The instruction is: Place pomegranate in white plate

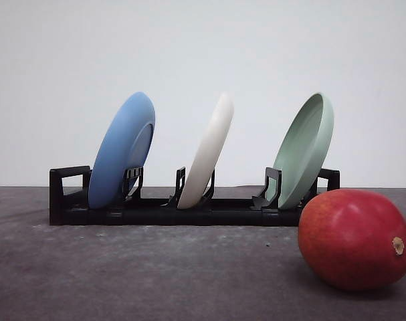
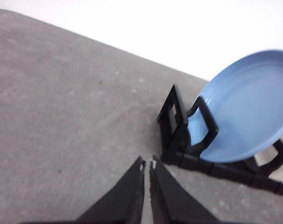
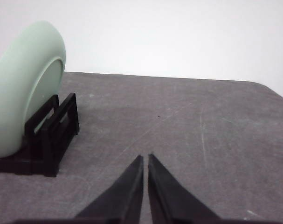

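Observation:
The pomegranate (image 1: 354, 238), red with an orange blush and a tan stem nub, lies on the dark table at the front right. The white plate (image 1: 207, 152) stands on edge in the middle slot of a black rack (image 1: 156, 211). My left gripper (image 2: 147, 164) is shut, with nothing held, over bare table just short of the rack's end that holds the blue plate (image 2: 246, 108). My right gripper (image 3: 145, 157) is also shut and empty, above the table beside the rack end with the pale green plate (image 3: 27, 84).
The blue plate (image 1: 123, 150) leans in the rack's left slot and the pale green plate (image 1: 305, 150) in its right slot, just behind the pomegranate. The grey table (image 1: 156, 274) stretches open in front of the rack. A white wall stands behind.

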